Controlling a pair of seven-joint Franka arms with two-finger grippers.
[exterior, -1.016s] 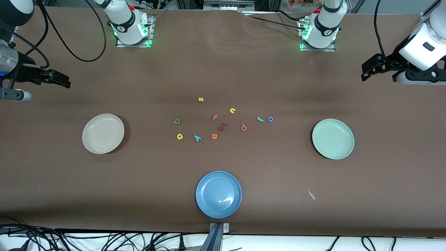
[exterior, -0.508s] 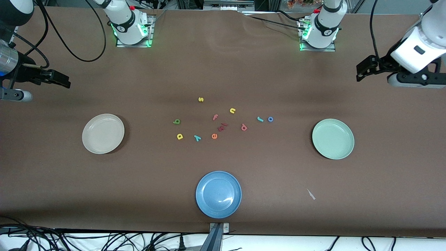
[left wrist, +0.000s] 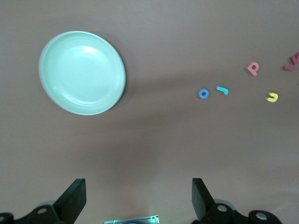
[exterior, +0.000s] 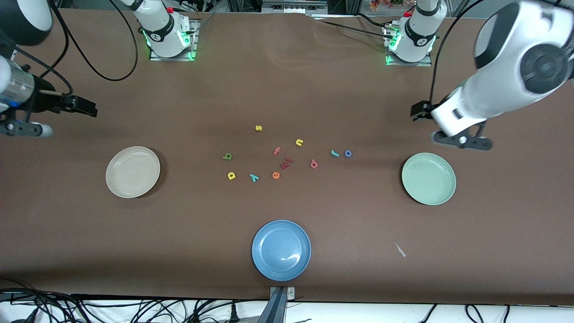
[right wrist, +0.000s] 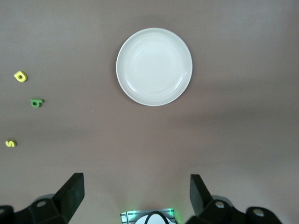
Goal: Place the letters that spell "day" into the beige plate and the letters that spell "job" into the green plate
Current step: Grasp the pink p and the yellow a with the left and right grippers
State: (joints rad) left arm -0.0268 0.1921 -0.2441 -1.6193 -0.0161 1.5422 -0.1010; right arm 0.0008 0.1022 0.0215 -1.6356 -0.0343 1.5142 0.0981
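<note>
1. Three plates sit on the brown table (exterior: 287, 80), and we see each one empty: the beige plate (exterior: 132, 172) toward the right arm's end, the green plate (exterior: 428, 178) toward the left arm's end, and a blue plate (exterior: 281, 250) between them, nearest the front camera.
2. We find every foam letter lying loose on the table in the middle, between the beige and green plates.
3. We place the "day" letters at the side of the cluster toward the beige plate: the yellow d (exterior: 231, 176), the green a (exterior: 227, 156) a little farther from the front camera than the d, and the teal y (exterior: 254, 177) just beside the d.
4. We place the "job" letters toward the green plate: the teal j (exterior: 335, 153) and the blue o (exterior: 348, 153) side by side, with the salmon b (exterior: 314, 164) slightly nearer the front camera.
5. We also note a yellow s (exterior: 258, 128), a yellow n (exterior: 299, 142), a salmon f (exterior: 277, 150), an orange e (exterior: 276, 175) and a dark red piece (exterior: 286, 163).
6. We see the left gripper (left wrist: 138, 196) in the air over bare table beside the green plate, jaws spread wide and empty.
7. We see the right gripper (right wrist: 135, 193) in the air over bare table near the beige plate, jaws likewise apart, holding nothing.
</note>
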